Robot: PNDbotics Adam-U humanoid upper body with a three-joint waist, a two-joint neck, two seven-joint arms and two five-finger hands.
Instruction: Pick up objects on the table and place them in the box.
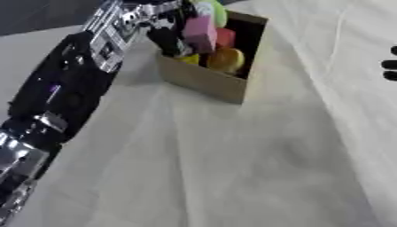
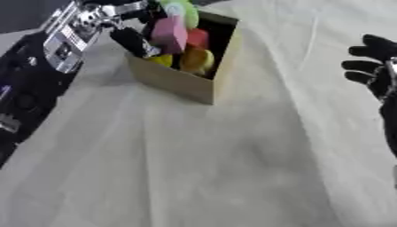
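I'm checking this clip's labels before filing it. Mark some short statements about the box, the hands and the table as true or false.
1. The left hand is at the cardboard box, holding a pink block over it. True.
2. The box is empty. False: it holds an orange round item, a red item, something yellow and a green item.
3. The right hand is inside the box. False: it hangs at the right edge, away from the box.
4. A white cloth covers the table. True.
5. The box lies tipped on its side. False: it stands upright, open at the top.
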